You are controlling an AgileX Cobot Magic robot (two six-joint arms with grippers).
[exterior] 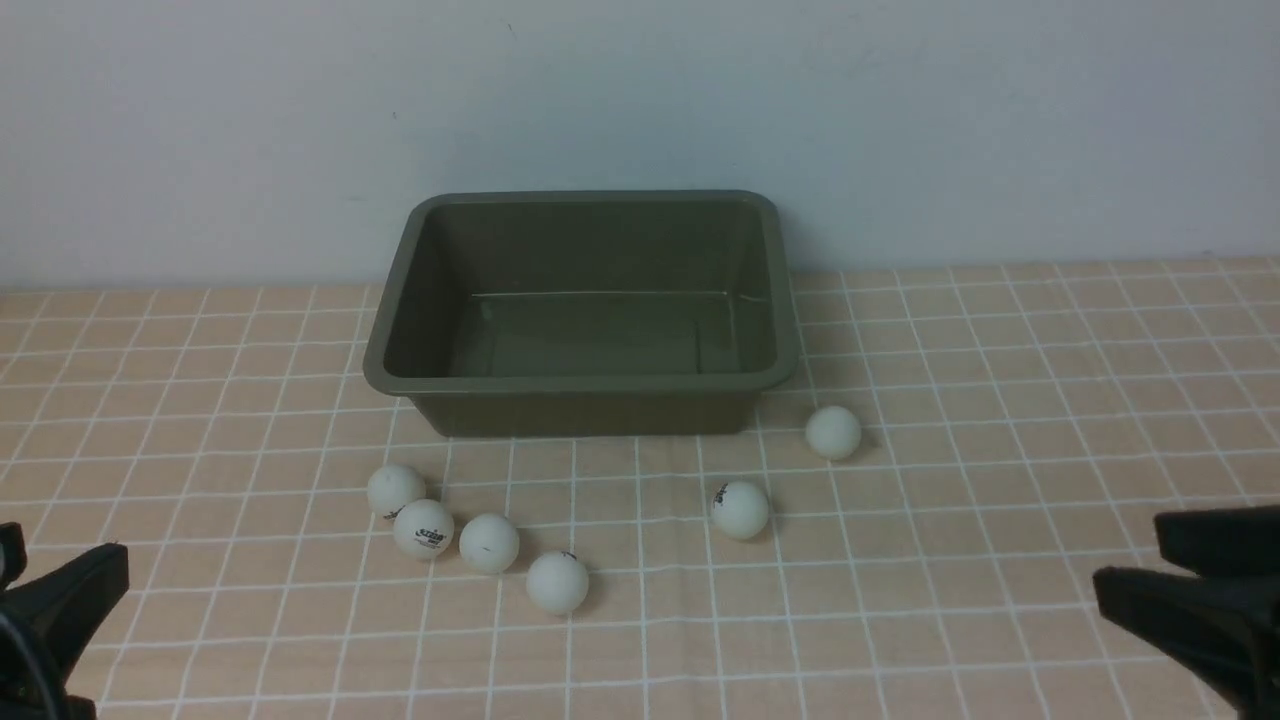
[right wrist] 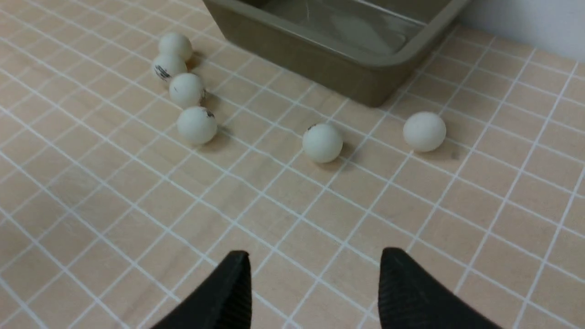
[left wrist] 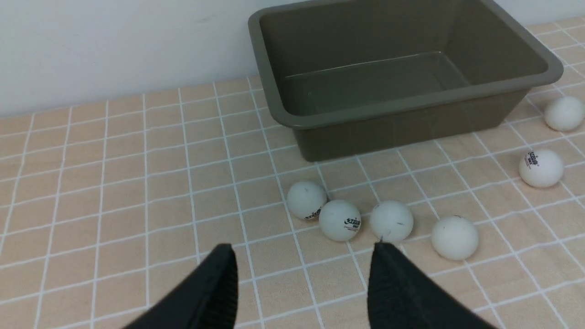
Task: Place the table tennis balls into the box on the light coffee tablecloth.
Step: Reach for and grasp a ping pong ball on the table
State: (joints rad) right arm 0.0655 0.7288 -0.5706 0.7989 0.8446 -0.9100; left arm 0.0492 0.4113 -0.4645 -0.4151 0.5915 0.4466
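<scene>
1. In the front view the left tool (exterior: 60, 610) shows only as a dark shape in the lower left corner, and the right tool (exterior: 1190, 590) as another in the lower right corner. This view does not show how their jaws stand.
2. The wrist views settle it: each tool's two black fingers stand apart, with nothing between them but the light coffee tablecloth (exterior: 1000, 350).
3. All six table tennis balls (exterior: 489, 543) lie on the cloth outside the box (exterior: 590, 380), which sits at the centre of the front view against the wall.
4. Four balls form a curved row in the lower middle of the front view, left of centre. The first two touch.
5. In the left wrist view that row lies ahead of the left tool's fingertips, well apart from them.
6. A fifth ball (exterior: 740, 510) rests alone right of centre, and a sixth ball (exterior: 833, 432) sits near the box's front right corner. In the right wrist view both lie ahead of the right tool, well apart from it.
7. The left wrist view shows dark printed logos on several balls. The right wrist view shows only a corner of the box, while the front view shows its whole rim and floor.
</scene>
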